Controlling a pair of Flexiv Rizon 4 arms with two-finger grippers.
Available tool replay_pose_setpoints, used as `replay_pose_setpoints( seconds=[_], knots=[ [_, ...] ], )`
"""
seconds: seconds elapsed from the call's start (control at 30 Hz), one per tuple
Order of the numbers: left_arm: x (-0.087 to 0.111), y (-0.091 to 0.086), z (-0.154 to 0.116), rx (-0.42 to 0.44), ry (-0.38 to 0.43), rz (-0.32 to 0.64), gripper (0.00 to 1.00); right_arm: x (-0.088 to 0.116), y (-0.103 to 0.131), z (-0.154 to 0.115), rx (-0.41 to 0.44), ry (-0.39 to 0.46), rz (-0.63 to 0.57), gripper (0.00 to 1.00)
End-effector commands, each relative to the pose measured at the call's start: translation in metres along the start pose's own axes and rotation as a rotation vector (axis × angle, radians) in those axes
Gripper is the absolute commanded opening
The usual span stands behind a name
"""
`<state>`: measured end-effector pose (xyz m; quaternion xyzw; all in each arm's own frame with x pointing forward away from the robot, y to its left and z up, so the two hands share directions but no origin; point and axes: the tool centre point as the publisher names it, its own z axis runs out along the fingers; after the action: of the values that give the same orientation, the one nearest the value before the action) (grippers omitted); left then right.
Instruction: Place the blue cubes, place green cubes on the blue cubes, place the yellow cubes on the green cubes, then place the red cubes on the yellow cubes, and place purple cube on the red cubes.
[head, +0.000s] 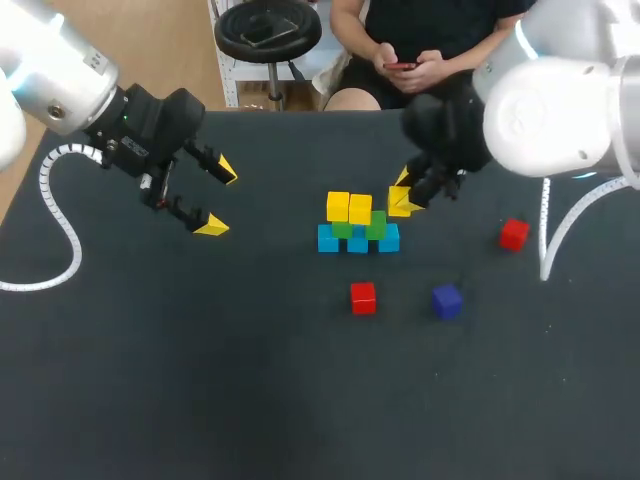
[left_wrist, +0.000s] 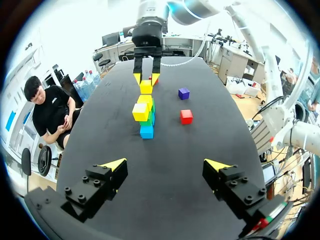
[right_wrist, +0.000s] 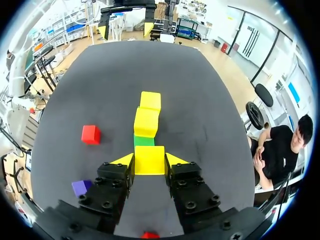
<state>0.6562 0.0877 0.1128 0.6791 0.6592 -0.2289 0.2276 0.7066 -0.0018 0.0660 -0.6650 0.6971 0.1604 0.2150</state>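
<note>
A stack stands mid-table: three blue cubes (head: 358, 243) in a row, two green cubes (head: 376, 224) on them, and two yellow cubes (head: 349, 208) on top toward the left. My right gripper (head: 403, 195) is shut on a third yellow cube (right_wrist: 149, 157), at the stack's right end just past the right green cube (right_wrist: 144, 140). I cannot tell whether it rests on that cube. Two red cubes (head: 363, 297) (head: 514, 234) and a purple cube (head: 446, 300) lie loose. My left gripper (head: 218, 198) hangs open and empty, well left of the stack.
The black table (head: 200, 380) is bare at the front and left. The loose red cube (left_wrist: 186, 116) and purple cube (left_wrist: 184, 93) lie in front of and to the right of the stack. A person sits beyond the far edge, not reaching over it.
</note>
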Motion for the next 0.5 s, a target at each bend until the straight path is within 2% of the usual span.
replay_pose_setpoints(
  seconds=[0.03,0.5],
  knots=[
    [0.0013,-0.0003,0.0,-0.001,-0.003,0.004,1.0,-0.0037,-0.0005,0.0036,0.003,0.003,0.004,0.0],
    [0.0013,-0.0003,0.0,-0.001,-0.003,0.004,1.0,-0.0092,0.0035,0.0105,-0.013,0.009,-0.007,0.0]
  ],
)
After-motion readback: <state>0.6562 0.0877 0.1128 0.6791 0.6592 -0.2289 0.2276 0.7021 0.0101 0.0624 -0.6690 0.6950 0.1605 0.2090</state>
